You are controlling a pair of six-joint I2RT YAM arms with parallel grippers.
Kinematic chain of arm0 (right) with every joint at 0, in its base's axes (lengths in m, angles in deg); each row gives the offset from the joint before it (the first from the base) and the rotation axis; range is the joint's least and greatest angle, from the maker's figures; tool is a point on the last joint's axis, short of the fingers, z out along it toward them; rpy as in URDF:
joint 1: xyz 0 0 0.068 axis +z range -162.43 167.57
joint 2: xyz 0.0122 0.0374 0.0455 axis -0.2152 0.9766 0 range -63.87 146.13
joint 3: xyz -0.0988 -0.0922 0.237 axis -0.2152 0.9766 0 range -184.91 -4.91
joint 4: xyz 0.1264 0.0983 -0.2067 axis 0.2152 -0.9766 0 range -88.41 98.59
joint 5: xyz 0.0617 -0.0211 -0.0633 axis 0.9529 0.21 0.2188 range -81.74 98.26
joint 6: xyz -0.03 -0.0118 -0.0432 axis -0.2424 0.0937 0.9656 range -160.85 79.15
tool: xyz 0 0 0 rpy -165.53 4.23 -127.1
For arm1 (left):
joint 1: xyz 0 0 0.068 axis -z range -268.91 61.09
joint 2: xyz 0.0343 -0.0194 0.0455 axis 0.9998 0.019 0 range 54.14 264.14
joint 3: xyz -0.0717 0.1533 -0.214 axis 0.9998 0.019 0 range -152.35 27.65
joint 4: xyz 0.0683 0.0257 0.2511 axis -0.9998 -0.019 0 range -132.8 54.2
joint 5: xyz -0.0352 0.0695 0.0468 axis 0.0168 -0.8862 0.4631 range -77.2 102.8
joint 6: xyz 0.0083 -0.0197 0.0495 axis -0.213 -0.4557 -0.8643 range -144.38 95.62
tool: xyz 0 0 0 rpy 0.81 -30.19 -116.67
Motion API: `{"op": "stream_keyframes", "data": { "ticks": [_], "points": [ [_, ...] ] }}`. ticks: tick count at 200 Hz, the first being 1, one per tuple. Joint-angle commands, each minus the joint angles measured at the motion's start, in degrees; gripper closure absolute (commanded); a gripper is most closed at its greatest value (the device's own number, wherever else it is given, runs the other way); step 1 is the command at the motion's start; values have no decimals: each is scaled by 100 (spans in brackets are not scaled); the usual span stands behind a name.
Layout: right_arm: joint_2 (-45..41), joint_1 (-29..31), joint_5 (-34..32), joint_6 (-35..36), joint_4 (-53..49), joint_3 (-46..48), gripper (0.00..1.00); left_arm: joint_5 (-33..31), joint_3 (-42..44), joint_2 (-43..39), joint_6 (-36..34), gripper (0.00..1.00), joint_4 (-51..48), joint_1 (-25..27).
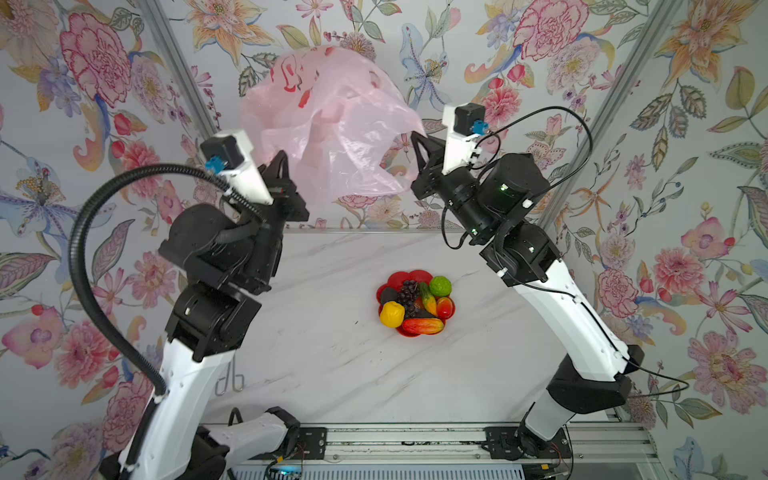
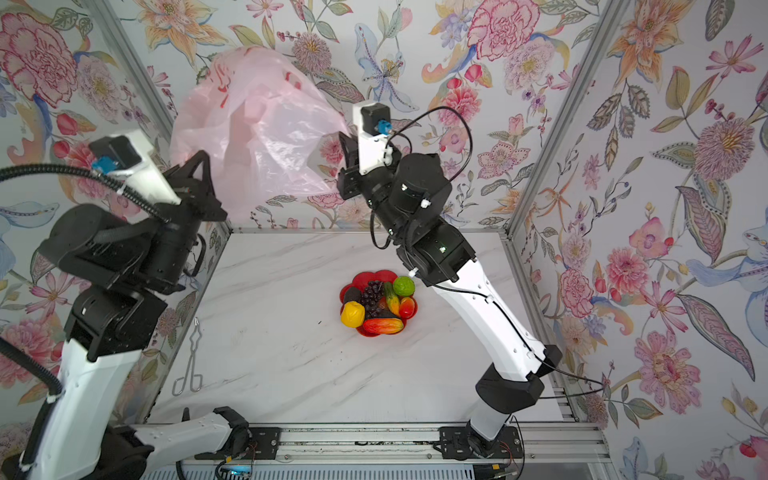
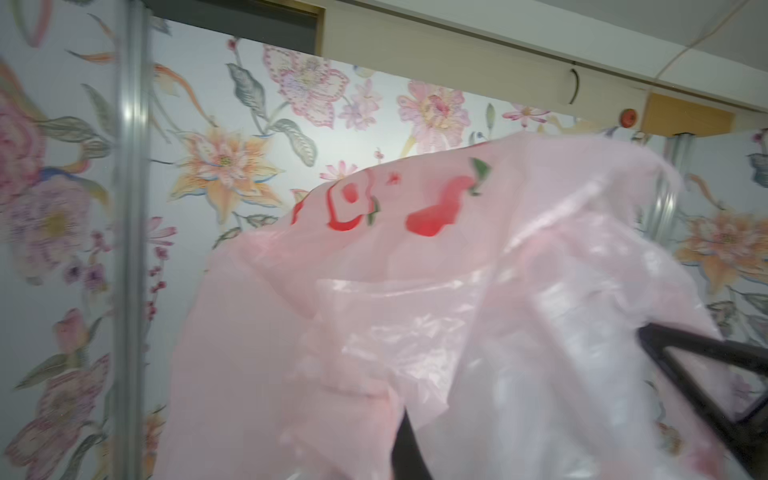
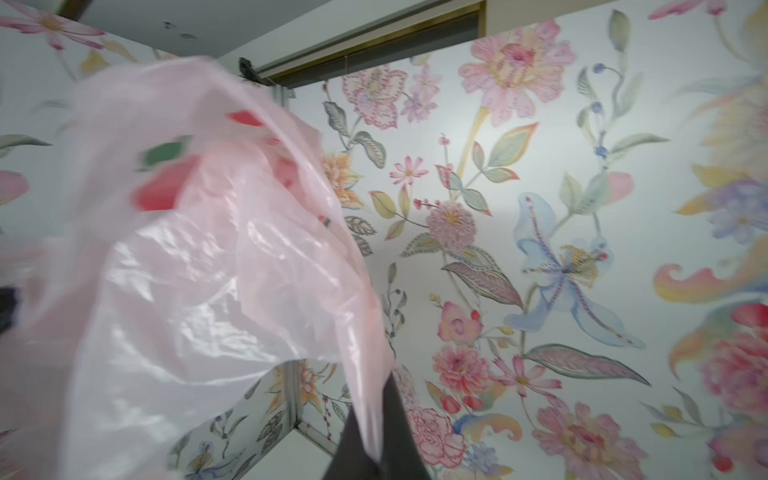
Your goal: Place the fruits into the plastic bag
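Note:
The pale pink plastic bag (image 1: 332, 124) (image 2: 257, 133) hangs spread in the air against the back wall, well above the table. My left gripper (image 1: 281, 154) (image 2: 202, 154) is shut on its left edge; in the left wrist view the film (image 3: 415, 311) drapes over that gripper (image 3: 405, 419). My right gripper (image 1: 414, 135) (image 2: 341, 135) (image 4: 385, 390) is shut on a strip of the bag (image 4: 187, 270). The fruits lie piled in a red flower-shaped dish (image 1: 409, 276) on the table: green ball (image 1: 440, 286), yellow lemon (image 1: 392, 314), grapes (image 1: 408, 293), mango (image 1: 423, 326).
Metal tongs (image 2: 191, 365) lie near the table's left edge. Floral walls with aluminium posts (image 2: 552, 124) close in the back and sides. A rail (image 1: 415, 440) with both arm bases runs along the front. The marble table (image 1: 332, 353) shows bare around the dish.

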Motion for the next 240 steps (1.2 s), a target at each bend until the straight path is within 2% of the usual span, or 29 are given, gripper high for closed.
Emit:
{"op": "stream_keyframes", "data": {
  "ticks": [1, 8, 19, 28, 43, 71, 100, 131, 155, 174, 179, 193, 204, 211, 221, 230, 240],
  "points": [
    [1359, -647, 233, -1482, -1746, 1208, 100, 362, 1980, 531, 942, 100, -501, -1045],
    [1584, -661, 405, -1781, -2236, 1110, 100, 885, 2256, 745, 1328, 100, -931, -1436],
    [1799, -593, 635, -1836, -2557, 943, 100, 1361, 2522, 955, 1559, 100, -1377, -1700],
    [1783, -483, 534, -1712, -2534, 878, 100, 1457, 2596, 912, 1566, 100, -1496, -1712],
    [1773, -436, 477, -1574, -2409, 574, 100, 1593, 2661, 568, 1633, 100, -1132, -1720],
    [2267, -579, 1086, -1897, -2804, -864, 100, 1911, 1893, 747, 1701, 100, -1233, -1817],
    [2635, -431, 1290, -1822, -3194, -2037, 100, 2398, 1340, 947, 1884, 100, -1313, -1817],
    [2558, -434, 1553, -2003, -3303, -2024, 100, 2462, 814, 1129, 2067, 100, -1833, -1843],
    [2578, -526, 1827, -2300, -3437, -1534, 100, 2447, 591, 1373, 2141, 100, -2310, -1843],
    [2889, -700, 1742, -2717, -3668, -1467, 100, 2422, 487, 1880, 2214, 100, -2494, -1896],
    [3019, -932, 1731, -2859, -3673, -1597, 100, 2504, 328, 2132, 2256, 100, -2532, -1937],
    [3471, -1219, 1521, -3086, -3664, -2567, 100, 2660, -679, 3034, 2349, 100, -2613, -2002],
    [3807, -1344, 1139, -3030, -3499, -3752, 100, 2676, -1973, 3678, 2372, 100, -2627, -1943],
    [3779, -1355, 877, -2833, -3091, -4160, 100, 2645, -2955, 4012, 2325, 100, -2618, -1855],
    [3284, -1262, 420, -2296, -2129, -3948, 100, 2381, -4527, 4439, 2086, 100, -2747, -1644],
    [2647, -1075, 165, -1553, -1069, -3332, 100, 2065, -5958, 4790, 1768, 100, -2932, -1403],
    [1931, -788, -55, -655, 70, -2592, 100, 1935, -7038, 4954, 1559, 100, -2921, -1212]
  ]
}}
